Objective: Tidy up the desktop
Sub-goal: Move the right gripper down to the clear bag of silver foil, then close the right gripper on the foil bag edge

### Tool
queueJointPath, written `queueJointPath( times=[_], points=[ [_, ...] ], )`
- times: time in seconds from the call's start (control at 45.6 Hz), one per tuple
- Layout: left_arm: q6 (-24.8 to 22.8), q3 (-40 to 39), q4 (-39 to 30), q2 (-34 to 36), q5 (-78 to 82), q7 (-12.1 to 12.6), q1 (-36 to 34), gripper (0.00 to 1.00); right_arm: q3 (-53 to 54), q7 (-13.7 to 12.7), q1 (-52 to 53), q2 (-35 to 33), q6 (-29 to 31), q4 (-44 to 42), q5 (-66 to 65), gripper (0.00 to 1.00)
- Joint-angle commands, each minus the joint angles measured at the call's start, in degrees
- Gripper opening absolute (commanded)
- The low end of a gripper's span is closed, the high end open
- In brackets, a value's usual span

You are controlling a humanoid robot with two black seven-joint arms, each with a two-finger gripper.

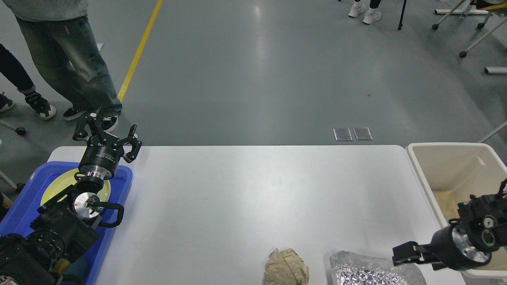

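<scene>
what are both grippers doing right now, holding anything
Left gripper: open, empty, raised above the blue tray.
Right gripper: fingers cannot be told apart; it hangs by the crumpled foil, nothing visibly held.

A yellow plate (59,186) lies in the blue tray (23,206); the beige bin (455,166) holds brown paper (445,200)
</scene>
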Motion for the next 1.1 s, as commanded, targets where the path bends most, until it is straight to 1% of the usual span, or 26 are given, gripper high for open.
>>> queueJointPath(
  times=[0.0,0.044,0.11,0.219,0.373,0.416,0.46,0.482,0.548,0.614,0.679,0.723,0.745,0.921,1.074],
  points=[
    [-0.08,0.08,0.0,0.0,0.0,0.0,0.06,0.96,0.42,0.49,-6.9,-1.63,-5.8,-2.11,-0.79,1.0],
    [-0.08,0.08,0.0,0.0,0.0,0.0,-0.02,0.96,0.68,1.02,-8.13,-1.63,-7.82,-2.29,-0.7,1.0],
    [-0.08,-0.01,0.0,0.0,0.0,0.0,-0.02,0.96,0.68,2.59,-9.27,-1.54,-10.37,-2.38,-0.7,1.0],
    [0.01,-0.01,0.0,0.0,0.0,0.0,0.06,0.96,0.68,4.71,-11.21,-1.19,-11.61,-2.9,-0.79,1.0],
    [0.01,-0.01,0.0,0.0,0.0,0.0,-0.02,0.96,0.68,6.38,-15.77,-0.4,-13.98,-8.25,-0.79,1.0],
    [0.01,-0.01,0.0,0.0,0.0,0.0,-0.02,0.96,0.68,6.99,-17.36,0.21,-14.86,-9.93,-0.79,0.96],
    [0.01,-0.01,0.0,0.0,0.0,0.0,-0.02,0.96,0.68,7.96,-18.41,0.48,-15.39,-11.16,-0.79,0.89],
    [0.01,-0.01,0.0,0.0,0.0,0.0,-0.02,0.96,0.68,8.57,-18.68,0.48,-15.65,-11.51,-0.7,0.83],
    [0.01,-0.01,0.0,0.0,0.0,0.0,-0.02,0.96,0.68,10.77,-18.86,0.22,-16.0,-11.69,-0.7,0.62],
    [0.01,-0.01,0.0,0.0,0.0,0.0,0.06,0.96,0.68,12.7,-19.12,0.13,-16.36,-11.69,-0.7,0.37],
    [0.01,-0.01,0.0,0.0,0.0,0.0,-0.02,0.96,0.77,12.97,-19.12,0.13,-16.97,-11.69,-0.7,0.19],
    [0.01,-0.01,0.0,0.0,0.0,0.0,-0.02,0.96,0.77,13.06,-19.12,0.13,-17.32,-11.69,-0.7,0.12],
    [0.01,-0.01,0.0,0.0,0.0,0.0,0.06,0.96,0.77,13.15,-19.12,0.04,-17.41,-11.69,-0.7,0.0],
    [0.01,0.08,0.0,0.0,0.0,0.0,-0.02,0.96,0.86,13.24,-19.21,0.13,-19.17,-11.43,-0.61,0.0],
    [0.01,-0.01,0.0,0.0,0.0,0.0,-0.02,0.96,0.86,13.24,-19.38,0.13,-19.17,-10.73,-0.61,0.0]
  ],
)
